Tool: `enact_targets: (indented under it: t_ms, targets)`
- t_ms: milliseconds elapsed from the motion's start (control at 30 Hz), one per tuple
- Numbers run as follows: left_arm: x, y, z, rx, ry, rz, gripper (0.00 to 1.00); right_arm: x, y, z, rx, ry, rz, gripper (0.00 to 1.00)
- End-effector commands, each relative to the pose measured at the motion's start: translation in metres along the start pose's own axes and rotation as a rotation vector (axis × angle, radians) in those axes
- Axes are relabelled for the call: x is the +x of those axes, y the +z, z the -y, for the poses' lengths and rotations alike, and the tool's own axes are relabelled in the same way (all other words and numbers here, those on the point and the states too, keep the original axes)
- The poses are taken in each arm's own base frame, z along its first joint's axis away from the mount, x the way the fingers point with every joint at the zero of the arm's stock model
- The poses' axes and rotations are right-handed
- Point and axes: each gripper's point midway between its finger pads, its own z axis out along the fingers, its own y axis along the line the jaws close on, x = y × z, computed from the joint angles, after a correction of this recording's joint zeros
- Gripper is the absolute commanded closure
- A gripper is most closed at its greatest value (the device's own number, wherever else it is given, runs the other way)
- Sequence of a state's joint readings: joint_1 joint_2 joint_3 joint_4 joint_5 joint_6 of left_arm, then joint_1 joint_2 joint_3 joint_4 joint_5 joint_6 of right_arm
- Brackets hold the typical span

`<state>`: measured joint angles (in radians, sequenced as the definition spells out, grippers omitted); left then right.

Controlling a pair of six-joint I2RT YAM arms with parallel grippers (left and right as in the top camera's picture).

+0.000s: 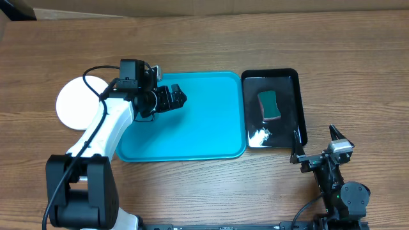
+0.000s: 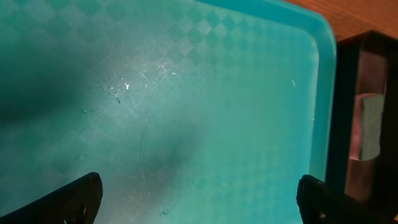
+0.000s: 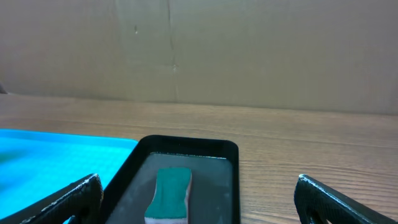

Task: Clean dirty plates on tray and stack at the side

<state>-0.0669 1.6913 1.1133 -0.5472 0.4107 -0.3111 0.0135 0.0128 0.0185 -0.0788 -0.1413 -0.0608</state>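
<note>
My left gripper hangs open over the tray, near its left end; my right gripper sits open, well right of it.

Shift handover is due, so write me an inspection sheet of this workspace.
Surface: wooden table.
Job's things: turquoise tray holds no plates; white plate lies on the table left of it, partly under the left arm; other plates not visible.
Clutter: black tray right of the turquoise one, green sponge in it; white patch beside it, glare or foam, cannot tell.
Tools: left tool open over the turquoise tray, holding nothing; right tool open, empty, near the black tray's corner.
Cables: black cable loops by the left arm; second cable at the right arm's base.
Surroundings: cardboard wall behind the table.
</note>
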Motion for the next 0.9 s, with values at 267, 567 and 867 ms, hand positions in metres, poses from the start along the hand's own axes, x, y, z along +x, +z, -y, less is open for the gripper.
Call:
enact_targets:
  t_ms: [267, 567, 867]
  targets:
    - [-0.021, -0.198, 0.099, 0.172, 0.243, 0.529, 0.00, 0.001, 0.000, 0.002, 0.011, -0.008, 0.005, 0.00]
    - [0.031, -0.296, 0.101, 0.131, 0.370, 0.838, 0.00, 0.001, 0.000, 0.002, 0.011, -0.008, 0.005, 0.00]
    - [0.077, -0.277, 0.044, 0.045, 0.288, 0.967, 0.00, 0.001, 0.000, 0.002, 0.011, -0.008, 0.005, 0.00]
